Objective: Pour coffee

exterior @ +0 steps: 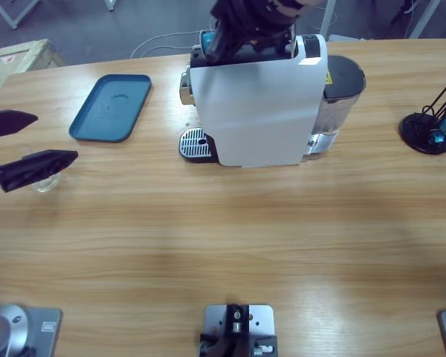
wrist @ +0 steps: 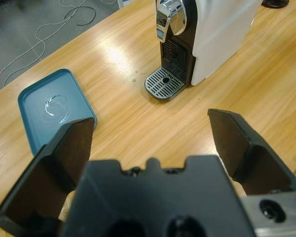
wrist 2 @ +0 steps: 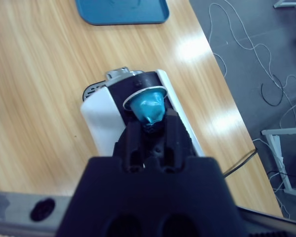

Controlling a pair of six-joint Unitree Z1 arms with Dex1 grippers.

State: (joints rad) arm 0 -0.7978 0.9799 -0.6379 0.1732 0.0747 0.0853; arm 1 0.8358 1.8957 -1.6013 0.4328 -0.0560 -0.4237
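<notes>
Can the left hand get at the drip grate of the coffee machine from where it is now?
Probably yes. The left hand is open and points toward the drip grate across bare table. The blue tray lies off to one side, and nothing stands on the grate.

You are seeing smooth wood-grain table (exterior: 208, 238), glossy white plastic coffee machine (exterior: 256, 111) showing chrome lever (wrist: 170, 15), shiny teal foil capsule (wrist 2: 148, 106), matt teal plastic tray (exterior: 110, 108).

Grey floor (exterior: 97, 30) lying beyond the long wooden table (exterior: 223, 245); loose cables (wrist 2: 246, 34) trailing across it; overhead light glaring on the tabletop
</notes>
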